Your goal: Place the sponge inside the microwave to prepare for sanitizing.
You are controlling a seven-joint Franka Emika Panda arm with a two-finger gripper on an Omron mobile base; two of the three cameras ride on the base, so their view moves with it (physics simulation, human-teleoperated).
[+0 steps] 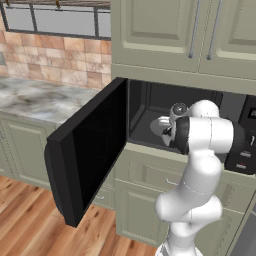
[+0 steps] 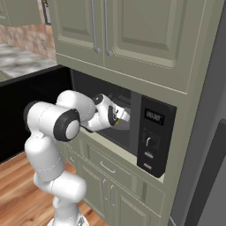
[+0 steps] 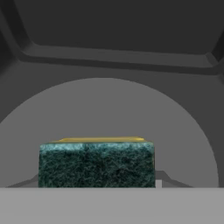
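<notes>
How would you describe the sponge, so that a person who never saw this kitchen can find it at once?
Look below the pale green upper cabinets at the built-in black microwave, whose door hangs open to the left. The white arm reaches into its grey cavity, and the sponge sits at the hand, over the round turntable. It is a small rectangular block with a dark green-blue scrubbing face and a yellow layer behind.

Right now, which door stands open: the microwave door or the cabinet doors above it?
The microwave door, glossy black, swung out leftward; the cream cabinet doors above are shut.
</notes>
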